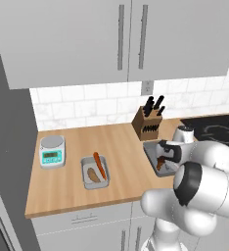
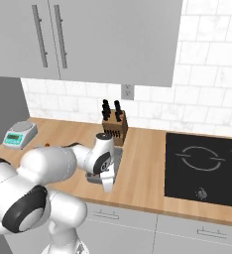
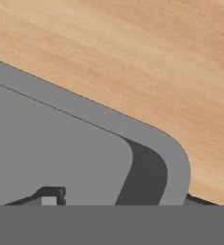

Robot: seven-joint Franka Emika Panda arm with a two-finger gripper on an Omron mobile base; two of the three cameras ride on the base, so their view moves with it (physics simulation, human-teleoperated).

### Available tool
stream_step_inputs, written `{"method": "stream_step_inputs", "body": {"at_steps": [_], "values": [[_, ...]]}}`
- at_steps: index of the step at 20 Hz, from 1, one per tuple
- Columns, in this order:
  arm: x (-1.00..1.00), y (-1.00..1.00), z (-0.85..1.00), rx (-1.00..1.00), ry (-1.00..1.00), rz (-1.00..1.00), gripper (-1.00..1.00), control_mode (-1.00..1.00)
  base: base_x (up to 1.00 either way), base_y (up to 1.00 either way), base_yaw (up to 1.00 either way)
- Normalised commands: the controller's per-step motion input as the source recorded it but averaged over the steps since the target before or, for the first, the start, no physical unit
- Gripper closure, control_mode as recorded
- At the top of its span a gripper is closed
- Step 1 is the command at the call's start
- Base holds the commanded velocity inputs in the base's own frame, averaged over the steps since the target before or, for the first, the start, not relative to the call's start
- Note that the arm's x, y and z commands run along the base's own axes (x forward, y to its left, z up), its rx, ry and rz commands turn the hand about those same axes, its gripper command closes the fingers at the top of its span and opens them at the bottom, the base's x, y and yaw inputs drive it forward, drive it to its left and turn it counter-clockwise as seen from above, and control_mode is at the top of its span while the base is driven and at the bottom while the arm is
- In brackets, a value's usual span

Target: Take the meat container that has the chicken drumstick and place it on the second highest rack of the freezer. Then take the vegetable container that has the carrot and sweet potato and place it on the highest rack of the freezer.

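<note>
The meat container (image 1: 155, 159) sits on the worktop (image 1: 116, 147) in the left base view, just in front of the knife block (image 1: 149, 123), and I see a brownish drumstick (image 1: 160, 163) lying in it. My gripper (image 1: 164, 153) is down at this container, right over its rim. Well to its left lies the vegetable container (image 1: 95, 172) with the carrot (image 1: 101, 165) and the sweet potato (image 1: 93, 174), untouched, and further left a kitchen scale (image 1: 52, 151).

From the right base view, my arm reaches across the worktop and the gripper (image 2: 107, 182) points down at the near edge of the meat container (image 2: 117, 155), which is mostly hidden behind the hand; the stove top (image 2: 207, 166) lies to the right.

In the hand view I look straight onto a rounded corner of the meat container (image 3: 147, 136), its rim running across the wood, with one fingertip (image 3: 50, 196) low inside the tray. I cannot tell whether the gripper is clamped on the rim yet or just set around it.

I judge the task barely begun: both containers are on the worktop, nothing is lifted, and both freezer placements remain.
</note>
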Motion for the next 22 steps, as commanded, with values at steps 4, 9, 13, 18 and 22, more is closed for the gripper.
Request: {"method": "stream_step_inputs", "body": {"at_steps": [4, 9, 13, 18, 22], "values": [[0.0, 0.0, 0.0, 0.0, 0.0, 0.0, 1.0, -1.0, 0.0, 0.0, 0.0], [0.0, 0.0, 0.01, 0.0, 0.0, -0.04, 1.0, -1.0, 0.0, 0.0, 0.0], [-0.11, 0.0, 0.29, 0.0, 0.0, -0.1, 1.0, -1.0, 0.0, 0.0, 0.0], [-0.01, 0.0, 0.47, 0.0, 0.0, -0.11, 1.0, -1.0, 0.0, 0.0, 0.0], [-0.07, 0.0, 0.44, 0.0, 0.0, -0.09, 1.0, -1.0, 0.0, 0.0, 0.0]]}}
